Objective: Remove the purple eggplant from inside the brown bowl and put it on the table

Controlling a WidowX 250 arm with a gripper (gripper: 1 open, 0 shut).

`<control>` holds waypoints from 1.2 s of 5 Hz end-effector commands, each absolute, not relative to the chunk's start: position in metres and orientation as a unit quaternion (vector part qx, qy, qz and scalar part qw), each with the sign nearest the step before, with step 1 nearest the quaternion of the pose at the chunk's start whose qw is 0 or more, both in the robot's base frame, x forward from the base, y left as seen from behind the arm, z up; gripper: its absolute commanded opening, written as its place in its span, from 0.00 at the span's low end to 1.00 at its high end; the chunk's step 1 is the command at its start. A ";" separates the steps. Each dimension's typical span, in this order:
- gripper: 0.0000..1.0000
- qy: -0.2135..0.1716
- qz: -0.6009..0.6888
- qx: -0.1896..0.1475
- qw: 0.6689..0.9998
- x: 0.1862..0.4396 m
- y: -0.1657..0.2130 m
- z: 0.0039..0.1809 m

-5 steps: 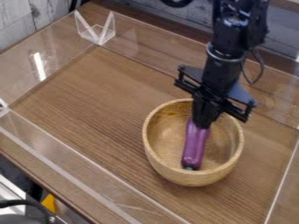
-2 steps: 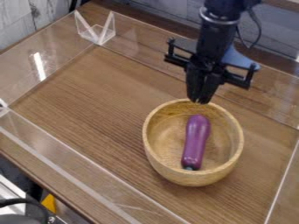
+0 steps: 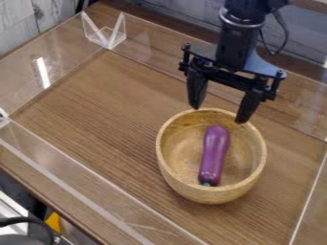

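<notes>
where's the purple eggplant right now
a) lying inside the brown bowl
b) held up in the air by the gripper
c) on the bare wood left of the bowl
a, the purple eggplant lies on the inside of the brown bowl, below the gripper

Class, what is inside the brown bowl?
The purple eggplant lies inside the brown bowl. It hides the patch of bowl floor beneath it, so nothing there can be seen.

Beside the round light-brown wooden bowl (image 3: 166,158), the medium-brown wood-grain tabletop (image 3: 90,120) lies open to the left; the black robot arm (image 3: 232,59) blocks its far side.
</notes>
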State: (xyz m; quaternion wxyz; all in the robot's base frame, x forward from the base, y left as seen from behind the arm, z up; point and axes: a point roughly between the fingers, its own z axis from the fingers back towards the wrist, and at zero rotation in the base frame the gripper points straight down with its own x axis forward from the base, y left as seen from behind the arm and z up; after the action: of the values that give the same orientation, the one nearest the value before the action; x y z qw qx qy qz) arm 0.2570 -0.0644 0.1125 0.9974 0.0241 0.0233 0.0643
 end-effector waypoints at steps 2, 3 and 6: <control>1.00 -0.001 0.026 0.014 1.000 0.250 -0.084 0.120; 1.00 0.001 0.030 0.015 0.999 0.245 -0.084 0.104; 1.00 -0.011 0.012 0.018 1.000 0.235 -0.078 0.065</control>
State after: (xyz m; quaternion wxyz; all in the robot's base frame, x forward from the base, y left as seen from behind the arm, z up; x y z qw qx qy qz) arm 0.2310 -0.0768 0.0585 0.9996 0.0212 0.0040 0.0157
